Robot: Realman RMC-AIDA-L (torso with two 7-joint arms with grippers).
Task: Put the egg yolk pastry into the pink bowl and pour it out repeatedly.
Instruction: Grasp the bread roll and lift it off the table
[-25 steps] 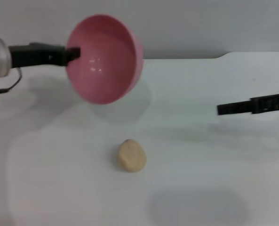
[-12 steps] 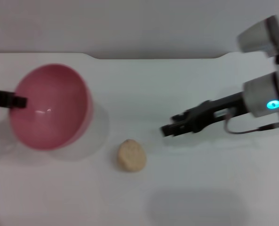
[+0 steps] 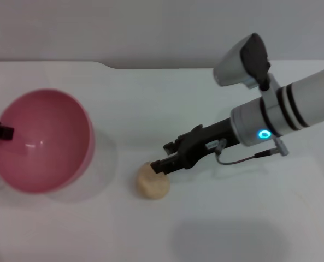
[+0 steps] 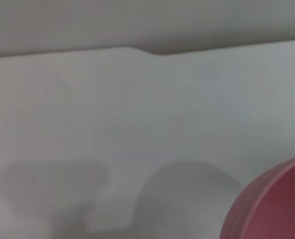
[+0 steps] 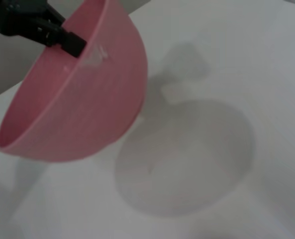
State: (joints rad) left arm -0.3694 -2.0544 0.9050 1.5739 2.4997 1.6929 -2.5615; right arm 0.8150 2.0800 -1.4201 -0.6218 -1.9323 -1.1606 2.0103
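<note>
The pink bowl (image 3: 41, 142) hangs tilted above the table at the left, its opening facing up and to the left, and it is empty. My left gripper (image 3: 0, 132) is shut on its rim at the left edge of the head view. The bowl also shows in the right wrist view (image 5: 87, 99), with the left fingers (image 5: 62, 37) on its rim, and as an edge in the left wrist view (image 4: 276, 204). The egg yolk pastry (image 3: 153, 184) lies on the white table near the middle. My right gripper (image 3: 162, 156) is open, its tips just at the pastry's upper right side.
The white table (image 3: 233, 218) meets a grey wall at the back (image 3: 151, 33). The bowl's shadow (image 3: 104, 164) falls on the table between bowl and pastry. Nothing else stands on the table.
The left arm has carried the bowl down and to the left. The right arm has come in from the right and reached down to the pastry, which has not moved.
</note>
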